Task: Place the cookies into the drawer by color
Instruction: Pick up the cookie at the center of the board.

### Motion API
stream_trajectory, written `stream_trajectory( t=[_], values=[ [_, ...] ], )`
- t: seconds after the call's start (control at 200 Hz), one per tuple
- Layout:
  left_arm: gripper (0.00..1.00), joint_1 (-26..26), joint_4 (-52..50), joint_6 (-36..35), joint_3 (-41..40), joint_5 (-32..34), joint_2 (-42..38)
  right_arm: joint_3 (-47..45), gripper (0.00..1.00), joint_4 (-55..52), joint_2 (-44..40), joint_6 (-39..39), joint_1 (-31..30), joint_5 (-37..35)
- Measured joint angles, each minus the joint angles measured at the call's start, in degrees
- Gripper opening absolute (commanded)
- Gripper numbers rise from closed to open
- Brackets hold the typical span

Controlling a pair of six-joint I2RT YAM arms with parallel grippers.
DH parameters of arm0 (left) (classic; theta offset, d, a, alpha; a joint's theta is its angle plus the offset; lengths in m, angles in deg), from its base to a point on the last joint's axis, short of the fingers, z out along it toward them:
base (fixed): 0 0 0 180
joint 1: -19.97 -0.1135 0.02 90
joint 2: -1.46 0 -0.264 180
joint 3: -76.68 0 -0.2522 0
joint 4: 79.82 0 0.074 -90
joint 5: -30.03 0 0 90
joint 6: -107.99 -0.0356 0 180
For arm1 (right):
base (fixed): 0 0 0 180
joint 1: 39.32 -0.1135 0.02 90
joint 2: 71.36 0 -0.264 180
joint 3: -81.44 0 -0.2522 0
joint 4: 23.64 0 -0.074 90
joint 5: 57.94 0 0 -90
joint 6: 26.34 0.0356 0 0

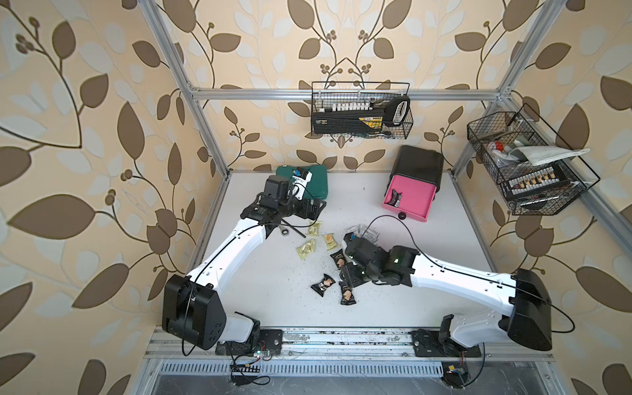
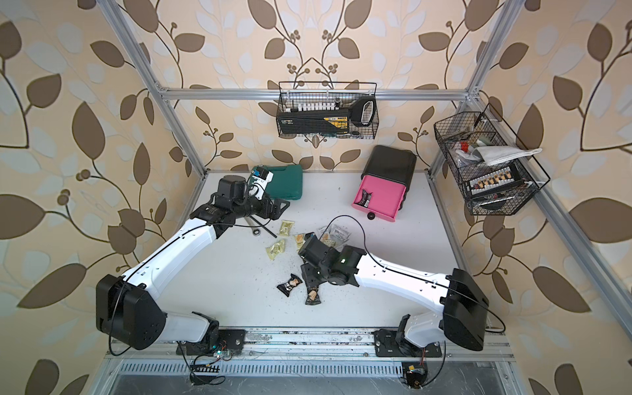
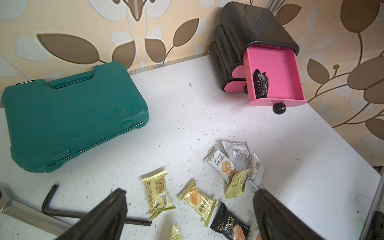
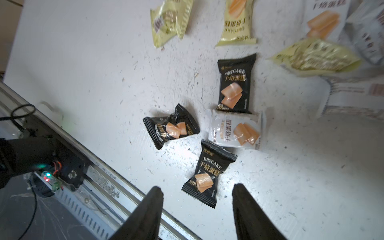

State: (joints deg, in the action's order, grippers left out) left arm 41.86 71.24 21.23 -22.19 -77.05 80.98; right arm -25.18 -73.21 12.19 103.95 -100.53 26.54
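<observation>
**Right gripper over the black packets – one already in the open drawer**

The drawer cabinet (image 1: 417, 164) stands at the far right of the table (image 1: 444, 260). Its top pink drawer (image 1: 415, 203) is pulled out, and a single black packet (image 3: 260, 83) lies inside against the left wall. The two lower drawers are shut.

The rest of the cookies lie loose around the middle of the table. Three yellow-green packets (image 1: 314, 228) sit on the left of the scatter, close to a black hex key (image 3: 49, 199) and a silver wrench (image 3: 20, 209). A small heap of white packets (image 3: 220, 164) lies on the far right of the scatter, with a fourth yellow-green packet (image 3: 236, 182) resting against it. Three black packets form the near group. In the right wrist view a lone white packet (image 4: 236, 133) touches two of them, the upper black packet (image 4: 234, 83) and the nearest black packet (image 4: 207, 174). The third, a crumpled black packet (image 4: 171, 128), lies just beside them.

The right gripper (image 4: 197, 186) hangs over this near group with its jaws apart and nothing in them. The nearest black packet lies flat on the table – its lower end shows between the raised fingertips in the right wrist view.

The left gripper (image 3: 189, 191) hangs at the far left, above the hex key and wrench, with its jaws spread wide and empty. Behind it a closed green tool case (image 3: 72, 116) lies against the far wall
</observation>
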Motion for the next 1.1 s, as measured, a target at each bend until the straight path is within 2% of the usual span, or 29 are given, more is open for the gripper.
stream_trajectory(
  t=[0.265,0.425,0.58,0.8,1.1],
  values=[
    [0.98,0.35,0.02,-0.02,0.0,0.0,0.0,-5.62,0.56,3.1,5.55,5.9,-2.14,0.66],
    [0.98,0.35,0.0,-0.02,0.0,0.0,0.0,-5.95,0.61,5.2,8.2,6.97,-2.16,1.53],
    [0.98,0.35,0.02,-0.04,0.0,0.0,0.02,-5.95,0.6,7.5,10.88,7.87,-2.16,2.14],
    [0.98,0.37,0.0,-0.07,0.0,0.0,0.28,-5.84,0.5,8.5,12.96,9.05,-2.16,1.46],
    [0.98,0.72,-0.04,-0.07,0.0,0.0,0.39,-6.08,0.28,8.09,12.52,10.47,-2.16,-1.01]
  ],
)
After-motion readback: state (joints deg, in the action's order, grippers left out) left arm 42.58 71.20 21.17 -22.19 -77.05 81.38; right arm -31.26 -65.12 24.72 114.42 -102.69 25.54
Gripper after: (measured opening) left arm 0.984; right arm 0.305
